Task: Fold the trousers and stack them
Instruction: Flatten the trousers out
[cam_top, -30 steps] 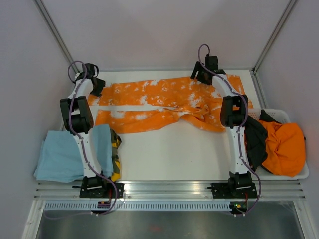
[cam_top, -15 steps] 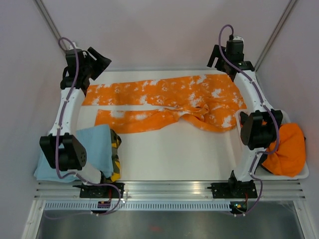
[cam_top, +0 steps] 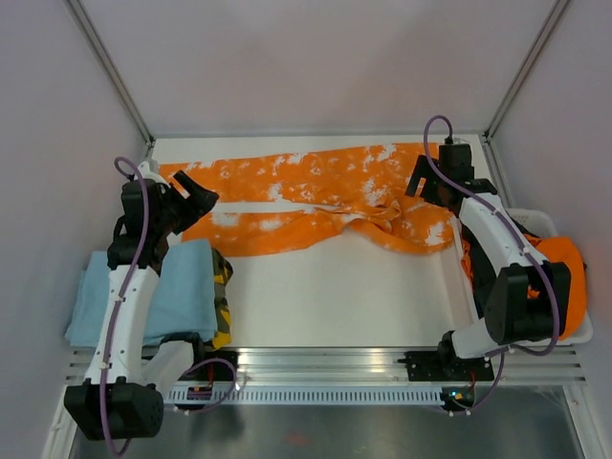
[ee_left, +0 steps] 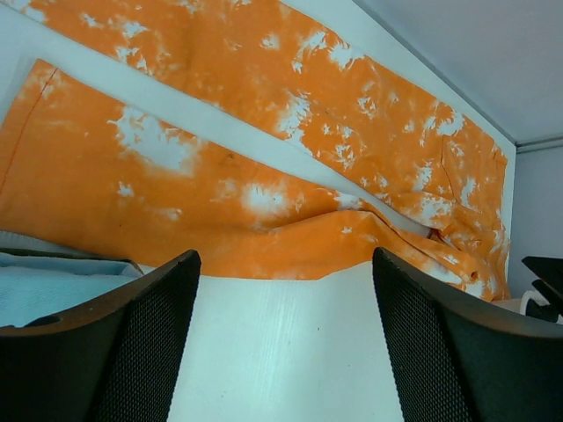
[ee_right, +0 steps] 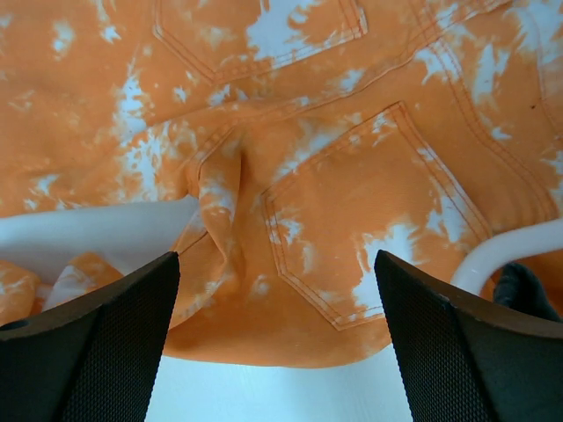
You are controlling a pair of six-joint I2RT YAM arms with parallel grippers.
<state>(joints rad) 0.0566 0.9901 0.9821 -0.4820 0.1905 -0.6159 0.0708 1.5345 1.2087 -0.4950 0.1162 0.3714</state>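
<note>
**Near edge.** Nearest you, a light blue folded cloth [cam_top: 124, 296] lies at the left. At the right, a white basket [cam_top: 581, 333] holds a plain orange garment [cam_top: 570, 277].

**Arms.** Beyond these, the left gripper [cam_top: 198, 191] hangs by the leg hems, its arm bent sharply at the elbow. The right gripper [cam_top: 421, 184] hangs over the seat, its forearm reaching inward. Both pairs of jaws stand wide apart with nothing between them.

**Far half.** The trousers [cam_top: 316, 196] lie spread across the table [cam_top: 335, 296], legs to the left and waist to the right, rumpled at the crotch.

**Handling.** Expect soft, light, limp cloth that sags and drags when lifted. Pinch it at the stitched hems and the waistband, where the layers look thickest.
</note>
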